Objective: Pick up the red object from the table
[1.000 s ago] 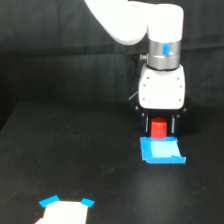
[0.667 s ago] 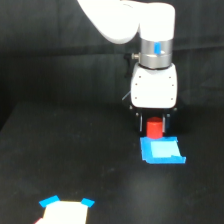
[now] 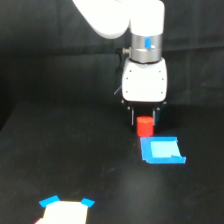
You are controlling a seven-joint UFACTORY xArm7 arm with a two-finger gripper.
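Shifted left since the earlier views, the red object [image 3: 145, 126] is now seen just behind the blue square's upper left corner, whereas a second ago it sat further right against that square's upper edge. It stands between the two dark fingers of the pincer [image 3: 145, 120], which are still open, with a gap on its left side; nearly the whole block shows between them. The block looks to be still on the desk [image 3: 60, 150], and no shadow or gap on the black surface can be made out. There is no grip yet, and the block sits upright and untilted, off-centre near the right finger. The white pincer body is held vertical, pointing straight down, with the wrist joint and its blue mark directly above. The upper arm sweeps away toward the top of the exterior view's left. A second pale patch with blue corners [image 3: 65, 212] lies near the bottom edge, well apart. The pick is judged not nearly complete.
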